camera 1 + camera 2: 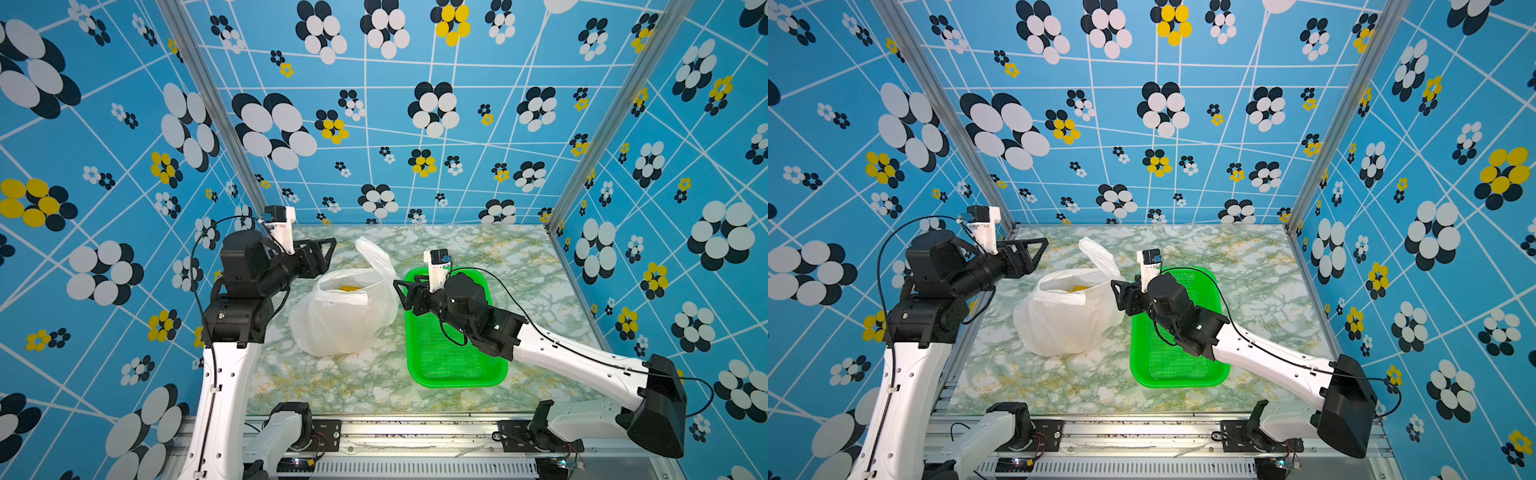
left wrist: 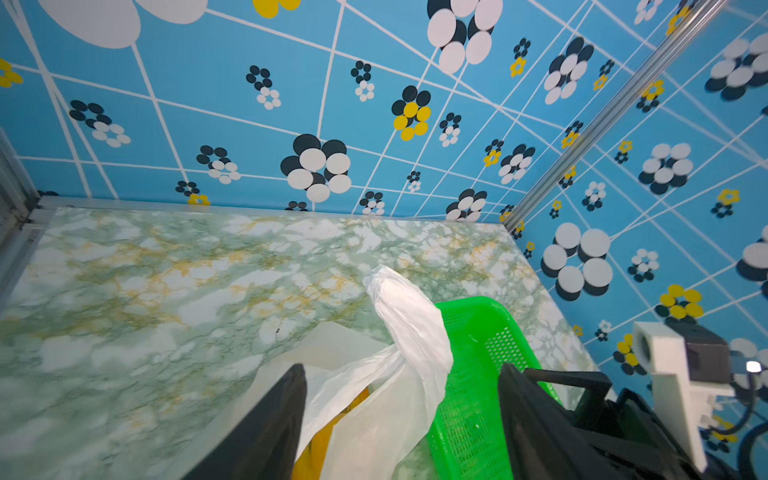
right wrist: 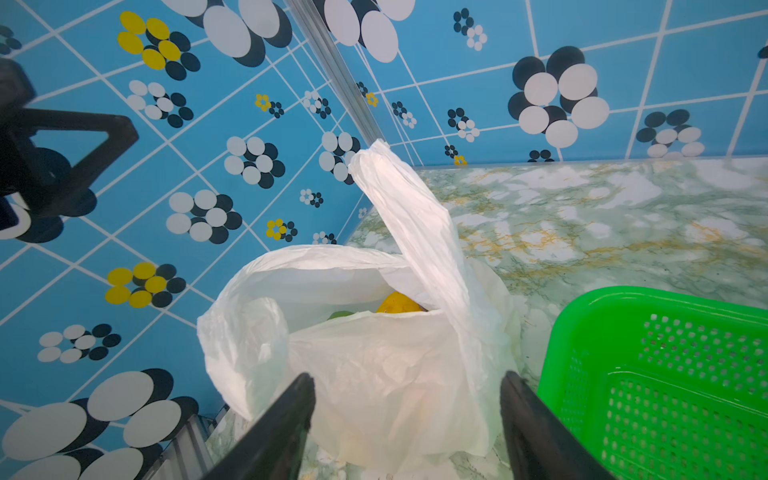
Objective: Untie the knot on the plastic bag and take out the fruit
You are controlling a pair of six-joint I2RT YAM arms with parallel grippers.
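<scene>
The white plastic bag [image 1: 340, 324] [image 1: 1065, 324] sits on the left half of the table with its mouth gaping open. One handle loop [image 1: 374, 253] [image 3: 411, 216] stands up at its far right side. The knot is out of view. Yellow fruit [image 1: 349, 288] [image 3: 397, 303] shows inside the mouth, with a bit of green fruit [image 3: 343, 314] beside it; the rest of the fruit is hidden by the plastic. My left gripper [image 1: 332, 246] [image 2: 403, 370] hangs open above the bag's left side, apart from it. My right gripper [image 1: 397, 286] [image 3: 407, 376] is open close to the bag's right side, holding nothing.
A green mesh basket [image 1: 457, 376] [image 1: 1179, 380] lies right of the bag, under my right arm, with nothing seen in it. Patterned blue walls close in the marble table [image 1: 519, 270] on the left, back and right.
</scene>
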